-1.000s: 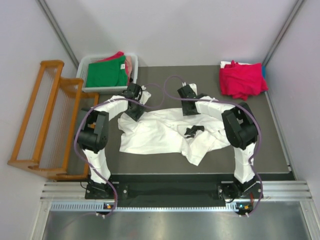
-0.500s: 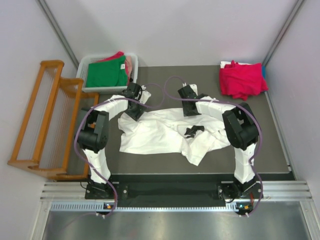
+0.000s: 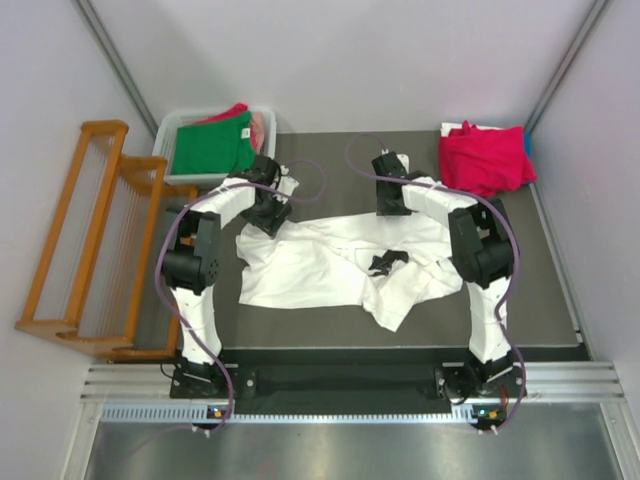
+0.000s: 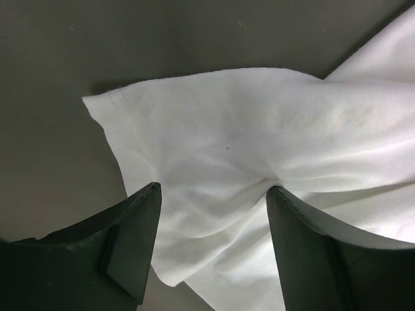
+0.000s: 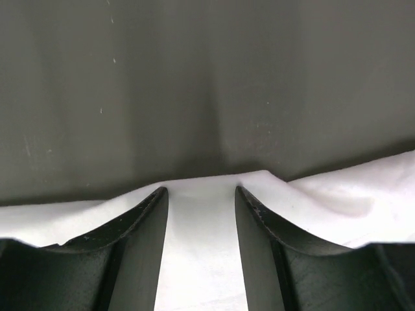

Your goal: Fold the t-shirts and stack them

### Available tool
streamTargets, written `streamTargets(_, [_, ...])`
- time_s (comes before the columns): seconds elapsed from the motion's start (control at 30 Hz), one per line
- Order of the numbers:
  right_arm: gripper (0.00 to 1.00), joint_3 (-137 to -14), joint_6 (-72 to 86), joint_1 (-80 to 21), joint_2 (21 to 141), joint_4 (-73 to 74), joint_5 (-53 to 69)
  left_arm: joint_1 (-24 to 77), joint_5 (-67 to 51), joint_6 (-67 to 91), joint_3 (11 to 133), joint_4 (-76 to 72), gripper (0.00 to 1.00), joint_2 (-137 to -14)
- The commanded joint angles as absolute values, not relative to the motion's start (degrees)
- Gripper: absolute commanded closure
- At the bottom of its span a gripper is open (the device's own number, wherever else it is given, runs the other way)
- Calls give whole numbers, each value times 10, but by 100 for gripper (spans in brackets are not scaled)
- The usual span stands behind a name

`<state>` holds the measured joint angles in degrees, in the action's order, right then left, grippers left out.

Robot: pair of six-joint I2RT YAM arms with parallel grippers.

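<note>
— From above, the white t-shirt (image 3: pixel 320 265) lay crumpled on the desk (image 3: pixel 330 150), with the left gripper (image 3: pixel 268 212) and right gripper (image 3: pixel 392 200) at its far edge.
— Only the wrist views showed each gripper's jaws apart, straddling cloth. The right gripper had reached farther back than a second before.

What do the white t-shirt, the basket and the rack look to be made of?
White t-shirt: soft matte cloth, likely cotton knit; it creases and bunches on the table. Basket: apparently white plastic, with a smooth, thin, pale rim. Rack: seemingly orange-stained wood, with solid bars and thin uprights between them.
</note>
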<state>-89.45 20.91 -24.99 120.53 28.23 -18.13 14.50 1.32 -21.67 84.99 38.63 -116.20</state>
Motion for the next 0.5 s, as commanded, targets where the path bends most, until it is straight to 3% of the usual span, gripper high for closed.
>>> streamTargets(0.0, [53, -921, 215, -253, 1208, 279, -174, 128, 40, -211, 875, 351, 30, -1221])
streamTargets(0.23, [53, -919, 214, -245, 1223, 271, -172, 127, 53, -216, 888, 332, 30, -1248])
streamTargets(0.47, [54, -1001, 214, -218, 1278, 277, -164, 121, 60, -217, 936, 330, 30, -1281])
